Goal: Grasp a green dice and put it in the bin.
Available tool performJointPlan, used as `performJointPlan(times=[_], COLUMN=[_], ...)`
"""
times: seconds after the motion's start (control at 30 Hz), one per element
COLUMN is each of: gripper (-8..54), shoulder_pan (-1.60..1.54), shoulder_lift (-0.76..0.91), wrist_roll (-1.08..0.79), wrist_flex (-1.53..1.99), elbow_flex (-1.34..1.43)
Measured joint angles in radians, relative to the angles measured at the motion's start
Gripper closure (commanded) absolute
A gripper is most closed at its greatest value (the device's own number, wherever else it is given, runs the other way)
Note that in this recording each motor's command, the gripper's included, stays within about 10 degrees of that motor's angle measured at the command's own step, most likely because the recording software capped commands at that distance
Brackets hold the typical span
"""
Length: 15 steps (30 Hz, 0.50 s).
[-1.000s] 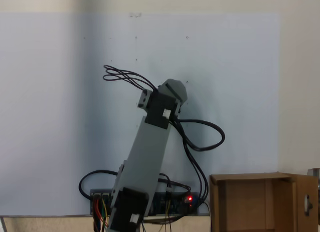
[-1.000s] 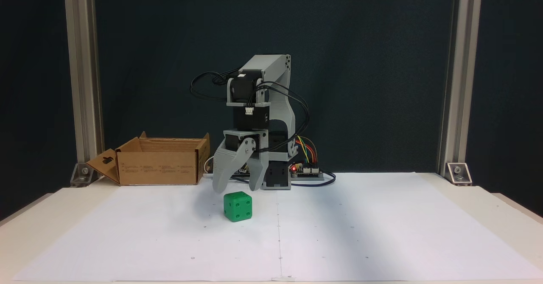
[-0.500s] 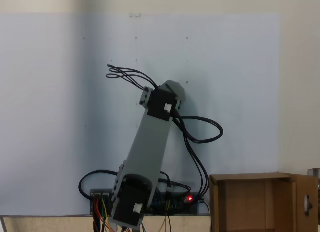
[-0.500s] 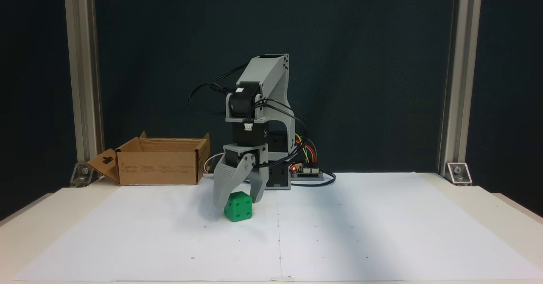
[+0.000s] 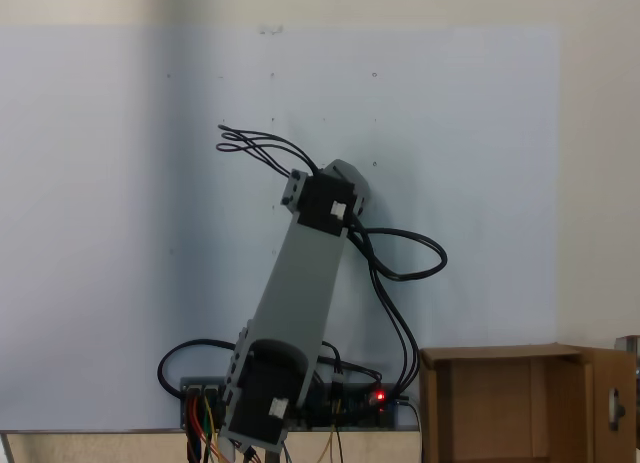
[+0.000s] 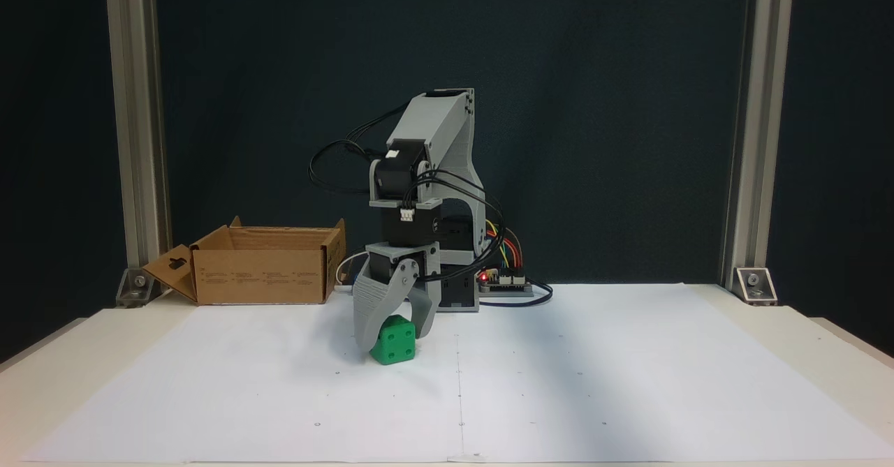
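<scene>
The green dice (image 6: 394, 343) rests on the white paper in front of the arm's base. My gripper (image 6: 392, 340) points straight down over it, open, with one grey jaw at the dice's left side and the other at its right rear, so the dice sits between them. I cannot tell whether the jaws touch it. The bin, a brown cardboard box (image 6: 262, 278) with upright flaps, stands at the back left of the table, apart from the gripper; from above, the bin (image 5: 520, 403) sits at the lower right, and the arm (image 5: 300, 313) covers the dice.
A controller board (image 6: 504, 282) with a red light and coloured wires sits behind the arm's base. Aluminium posts (image 6: 136, 132) rise at both back corners. White paper (image 6: 594, 383) covers the table to the right and front.
The gripper has come down from above the dice until its open jaws straddle it. The dice has stayed in place and the bin has not moved.
</scene>
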Motion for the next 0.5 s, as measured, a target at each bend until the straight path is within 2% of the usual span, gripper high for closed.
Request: performJointPlan(times=[0.1,0.37,0.5], gripper=[14.8,18.1,29.4], shoulder_pan=[0.0,0.003,0.003], shoulder_lift=[0.0,0.0,0.0], wrist_roll=[0.0,0.0,0.0], wrist_flex=[0.0,-0.026,-0.057], elbow_flex=[0.0,0.015,0.044])
